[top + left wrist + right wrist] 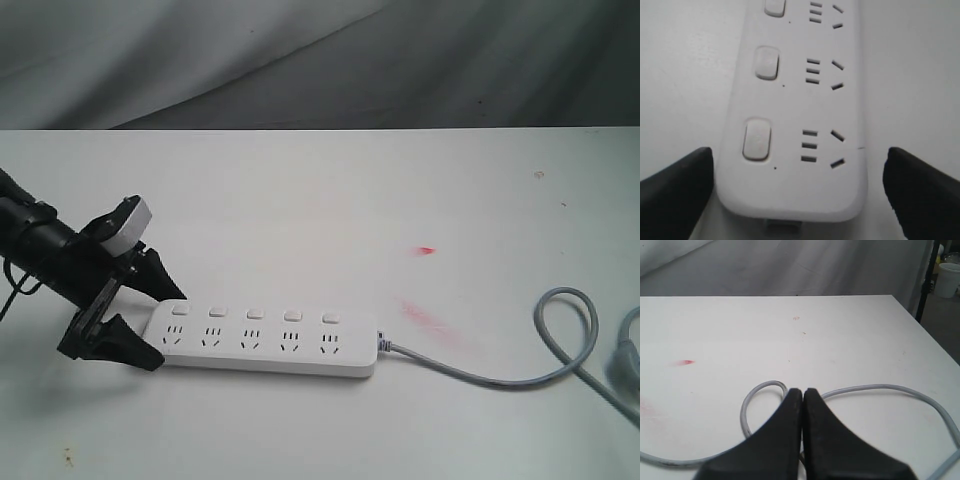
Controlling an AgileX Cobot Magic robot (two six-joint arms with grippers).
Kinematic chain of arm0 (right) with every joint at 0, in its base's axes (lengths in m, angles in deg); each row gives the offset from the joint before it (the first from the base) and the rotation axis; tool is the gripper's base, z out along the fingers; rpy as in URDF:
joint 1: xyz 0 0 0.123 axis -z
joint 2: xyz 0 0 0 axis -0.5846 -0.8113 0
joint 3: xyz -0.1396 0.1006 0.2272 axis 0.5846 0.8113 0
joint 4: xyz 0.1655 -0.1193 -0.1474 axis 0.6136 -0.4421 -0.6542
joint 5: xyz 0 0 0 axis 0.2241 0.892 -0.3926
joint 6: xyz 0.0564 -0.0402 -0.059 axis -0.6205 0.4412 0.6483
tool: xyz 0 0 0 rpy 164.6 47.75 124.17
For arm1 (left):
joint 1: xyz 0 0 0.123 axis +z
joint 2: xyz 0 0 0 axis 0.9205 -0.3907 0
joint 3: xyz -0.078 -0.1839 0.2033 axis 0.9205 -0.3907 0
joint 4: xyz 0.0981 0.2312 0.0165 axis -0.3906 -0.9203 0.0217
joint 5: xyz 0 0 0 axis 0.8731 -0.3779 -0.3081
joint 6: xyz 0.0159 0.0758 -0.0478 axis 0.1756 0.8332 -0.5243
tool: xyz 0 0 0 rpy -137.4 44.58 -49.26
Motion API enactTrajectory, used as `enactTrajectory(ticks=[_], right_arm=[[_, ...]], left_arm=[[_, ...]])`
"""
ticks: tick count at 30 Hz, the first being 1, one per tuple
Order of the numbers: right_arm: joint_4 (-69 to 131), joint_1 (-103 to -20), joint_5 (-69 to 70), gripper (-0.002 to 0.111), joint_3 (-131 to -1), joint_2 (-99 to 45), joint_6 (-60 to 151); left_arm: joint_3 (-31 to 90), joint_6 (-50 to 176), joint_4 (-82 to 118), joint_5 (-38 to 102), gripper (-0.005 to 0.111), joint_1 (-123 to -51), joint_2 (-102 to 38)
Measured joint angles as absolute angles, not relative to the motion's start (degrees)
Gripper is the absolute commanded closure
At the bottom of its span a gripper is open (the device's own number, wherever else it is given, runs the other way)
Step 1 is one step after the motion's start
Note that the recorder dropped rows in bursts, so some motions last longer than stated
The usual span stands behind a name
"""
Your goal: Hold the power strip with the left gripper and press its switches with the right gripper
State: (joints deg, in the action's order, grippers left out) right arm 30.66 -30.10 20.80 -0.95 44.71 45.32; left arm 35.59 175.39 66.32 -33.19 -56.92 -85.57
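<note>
Power strip: a long flat white plastic bar with rounded ends (265,342) lay flat on a white table (300,190), its five sockets facing up.
Switches: five small white rounded-square push buttons (255,313) ran in a row along the strip's far long edge, one beside each socket.
Cord: a grey cable (560,340) left the strip's right end and curled into loops well away from it.
Left gripper: a black two-finger gripper with broad wedge-shaped jaws (165,327) sat at the strip's left, cordless end.
Left fingers: spread wide, one (675,190) on each long side of the strip's end; a gap showed beside at least one, and nothing was clamped.
Right gripper: a black two-finger gripper (802,392) hung over the cord's loops, well apart from the strip.
Right fingers: pressed together, gripping nothing.
Marks: a small red spot (427,249) and a faint pink smear (430,322) lay on the table beyond the strip's cord end.
</note>
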Motion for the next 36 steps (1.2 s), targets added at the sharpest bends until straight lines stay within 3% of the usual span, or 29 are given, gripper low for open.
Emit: enactTrajectory(ticks=[3,9,12,36], right_arm=[[30.7,-30.1,20.8,0.108,-1.0,44.7,45.3],[30.7,-30.1,20.8,0.108,-1.0,44.7,45.3],[30.7,-30.1,20.8,0.108,-1.0,44.7,45.3],[30.7,-30.1,20.8,0.108,-1.0,44.7,45.3]], left_arm=[[35.6,175.4,66.2,-33.1,0.023,-56.9,-85.6],[35.6,175.4,66.1,-32.1,0.058,-56.9,-85.6],[35.7,175.4,65.9,-32.0,0.066,-56.9,-85.6],[35.9,175.4,65.6,-32.0,0.066,-57.1,-85.6]])
